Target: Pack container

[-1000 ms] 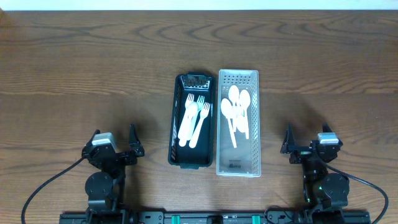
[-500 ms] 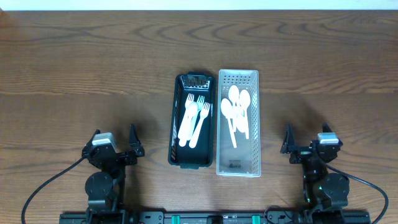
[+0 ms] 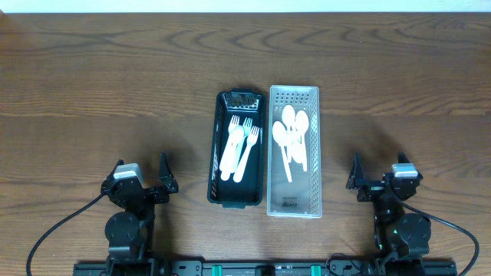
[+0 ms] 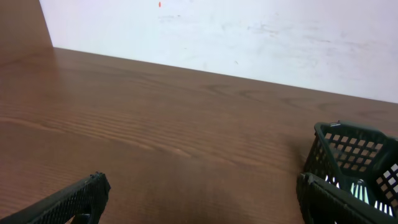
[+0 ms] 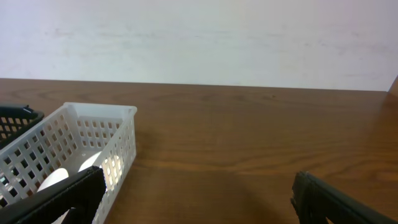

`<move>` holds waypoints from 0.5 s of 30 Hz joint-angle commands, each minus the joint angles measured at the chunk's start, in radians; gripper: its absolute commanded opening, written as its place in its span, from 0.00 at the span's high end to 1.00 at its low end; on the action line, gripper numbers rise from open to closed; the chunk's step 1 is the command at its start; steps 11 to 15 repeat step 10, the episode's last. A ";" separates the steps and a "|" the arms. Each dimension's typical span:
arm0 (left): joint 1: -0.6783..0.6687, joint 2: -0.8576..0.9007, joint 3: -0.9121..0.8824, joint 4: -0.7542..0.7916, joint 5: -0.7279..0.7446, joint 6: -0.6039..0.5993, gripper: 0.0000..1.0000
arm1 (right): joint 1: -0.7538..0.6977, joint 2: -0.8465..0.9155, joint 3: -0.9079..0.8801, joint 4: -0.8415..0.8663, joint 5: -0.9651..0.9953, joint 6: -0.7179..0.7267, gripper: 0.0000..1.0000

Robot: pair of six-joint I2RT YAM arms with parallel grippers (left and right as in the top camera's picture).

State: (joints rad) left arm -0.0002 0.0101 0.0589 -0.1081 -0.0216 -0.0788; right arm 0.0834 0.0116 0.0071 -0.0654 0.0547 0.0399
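Observation:
A black basket [image 3: 217, 149] in the middle of the table holds white plastic forks [image 3: 239, 146]. A white basket [image 3: 315, 153] stands right beside it and holds white plastic spoons [image 3: 291, 138]. My left gripper [image 3: 143, 178] is open and empty at the front left, well clear of the baskets. My right gripper [image 3: 377, 178] is open and empty at the front right. The left wrist view shows the black basket's corner [image 4: 348, 155] at the right. The right wrist view shows the white basket [image 5: 74, 146] at the left.
The wooden table [image 3: 115, 84] reaches a white wall at the back. The arm bases and their cables sit along the front edge.

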 commanded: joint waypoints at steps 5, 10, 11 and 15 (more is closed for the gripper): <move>0.003 -0.004 -0.030 -0.014 0.017 -0.009 0.02 | -0.008 -0.006 -0.002 -0.005 -0.005 -0.015 0.01; 0.003 -0.004 -0.030 -0.014 0.018 -0.009 0.02 | -0.008 -0.006 -0.002 -0.005 -0.005 -0.015 0.01; 0.003 -0.004 -0.030 -0.014 0.018 -0.009 0.02 | -0.008 -0.006 -0.002 -0.005 -0.005 -0.015 0.01; 0.003 -0.004 -0.030 -0.014 0.018 -0.009 0.02 | -0.008 -0.006 -0.002 -0.005 -0.005 -0.015 0.01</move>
